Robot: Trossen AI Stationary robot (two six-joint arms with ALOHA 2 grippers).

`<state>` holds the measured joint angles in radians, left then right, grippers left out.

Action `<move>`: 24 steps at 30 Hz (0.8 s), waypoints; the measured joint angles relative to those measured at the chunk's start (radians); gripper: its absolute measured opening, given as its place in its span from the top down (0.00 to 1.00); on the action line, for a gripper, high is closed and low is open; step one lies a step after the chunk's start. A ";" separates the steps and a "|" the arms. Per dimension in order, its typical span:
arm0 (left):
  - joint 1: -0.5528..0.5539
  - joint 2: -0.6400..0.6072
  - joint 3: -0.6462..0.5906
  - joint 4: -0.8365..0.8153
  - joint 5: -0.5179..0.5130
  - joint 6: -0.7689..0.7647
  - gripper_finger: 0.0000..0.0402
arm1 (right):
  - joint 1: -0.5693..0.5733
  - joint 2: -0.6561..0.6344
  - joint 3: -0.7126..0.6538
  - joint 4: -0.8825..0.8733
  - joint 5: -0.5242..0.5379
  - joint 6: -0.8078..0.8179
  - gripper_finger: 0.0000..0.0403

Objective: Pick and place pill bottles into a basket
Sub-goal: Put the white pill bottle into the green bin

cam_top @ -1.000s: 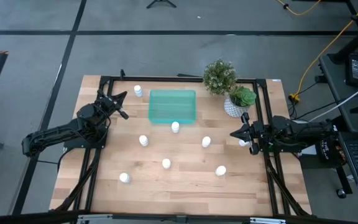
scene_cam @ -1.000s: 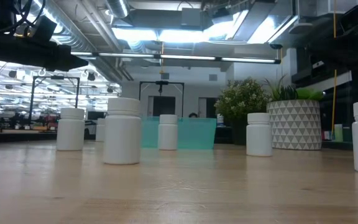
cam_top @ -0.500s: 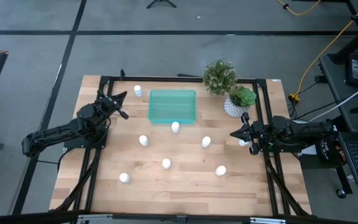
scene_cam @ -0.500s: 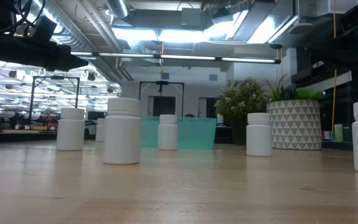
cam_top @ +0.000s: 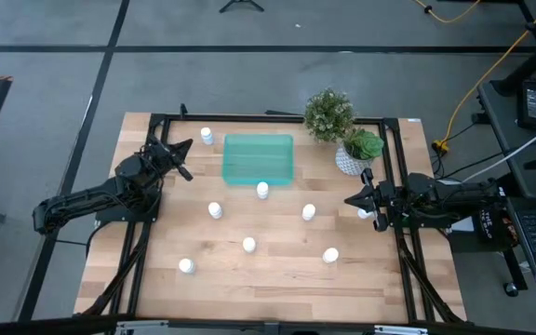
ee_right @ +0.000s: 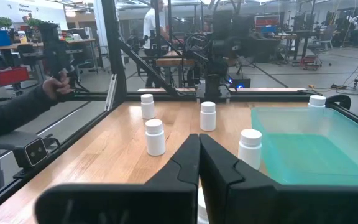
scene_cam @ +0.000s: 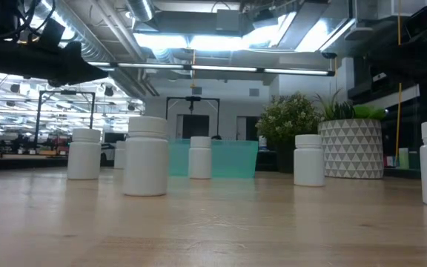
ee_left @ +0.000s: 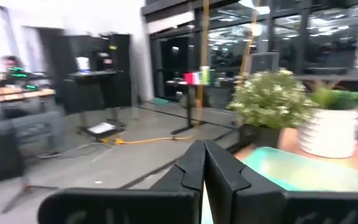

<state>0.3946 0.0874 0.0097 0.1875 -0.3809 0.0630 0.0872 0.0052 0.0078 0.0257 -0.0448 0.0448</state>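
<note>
Several white pill bottles stand upright on the wooden table, among them ones at the middle, at the right and at the front. One stands just outside the near edge of the teal basket. My left gripper is shut and empty, left of the basket, which shows ahead of it. My right gripper is shut and empty at the table's right, with a bottle close beside it. It faces bottles and the basket.
A white patterned pot with a green plant and a bushy plant stand at the far right, next to the basket. A black frame runs round the table. A person's sleeved arm with a controller shows beyond the table.
My left gripper has shifted a little toward the basket; the bottles and the basket stand as before.
</note>
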 joint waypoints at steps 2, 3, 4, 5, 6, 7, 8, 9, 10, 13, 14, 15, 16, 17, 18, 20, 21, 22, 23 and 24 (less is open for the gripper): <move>0.000 0.000 0.000 -0.024 0.072 -0.001 0.99 | 0.000 0.000 0.000 0.000 0.000 0.000 0.98; 0.000 0.000 0.000 -0.037 0.115 -0.001 0.99 | 0.000 0.000 0.000 0.000 0.000 0.000 0.98; 0.000 0.000 0.000 -0.055 0.159 -0.001 0.99 | 0.000 0.000 0.000 0.000 0.000 0.000 0.98; 0.000 0.000 0.000 -0.074 0.205 -0.001 0.99 | 0.000 0.000 0.000 0.000 0.000 0.000 0.98; 0.000 0.000 0.000 -0.086 0.244 0.001 0.99 | 0.000 0.000 0.000 0.000 0.000 0.000 0.98; 0.000 0.000 0.000 -0.089 0.272 0.001 0.99 | 0.000 0.000 0.000 0.000 0.000 0.000 0.98; 0.000 0.000 0.000 -0.087 0.291 0.001 0.99 | 0.000 0.000 0.000 0.000 0.000 0.000 0.98; 0.000 0.000 0.000 -0.086 0.302 0.001 0.99 | 0.000 0.000 0.000 0.000 0.000 0.000 0.98; 0.000 0.000 0.000 -0.085 0.312 -0.002 0.99 | 0.000 0.000 0.000 0.000 0.000 0.000 0.98; 0.000 0.000 0.000 -0.062 0.332 -0.027 0.99 | 0.000 0.000 0.000 0.000 0.011 0.006 0.98; 0.000 0.000 0.000 -0.048 0.338 -0.043 0.99 | 0.000 0.000 0.000 -0.001 0.023 0.006 0.98; 0.000 0.000 0.000 -0.028 0.347 -0.060 0.99 | 0.000 0.000 0.000 -0.002 0.026 0.000 0.98; 0.000 0.000 0.000 -0.008 0.357 -0.071 0.99 | 0.000 0.000 0.000 -0.002 0.026 -0.005 0.98; 0.000 0.000 0.000 0.012 0.369 -0.076 0.99 | 0.000 0.000 0.000 -0.002 0.026 -0.005 0.98; 0.000 0.000 0.000 0.028 0.386 -0.076 0.99 | 0.000 0.000 0.000 -0.002 0.026 -0.003 0.98; 0.000 0.000 0.001 0.036 0.430 -0.076 0.99 | 0.000 0.000 0.000 -0.002 0.026 0.003 0.98; 0.000 0.000 0.001 0.032 0.446 -0.077 0.99 | 0.000 0.000 0.000 -0.002 0.026 0.000 0.98; 0.000 0.000 0.001 0.028 0.459 -0.080 0.99 | 0.000 0.000 0.000 -0.003 0.026 -0.001 0.98; 0.000 0.000 0.001 0.025 0.466 -0.081 0.99 | 0.000 0.000 0.000 -0.003 0.026 0.000 0.98; 0.000 0.000 0.001 0.020 0.469 -0.087 0.99 | 0.000 0.000 0.000 -0.003 0.026 0.002 0.98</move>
<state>0.3944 0.0875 0.0105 0.2078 0.0876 -0.0238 0.0872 0.0051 0.0078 0.0231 -0.0191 0.0471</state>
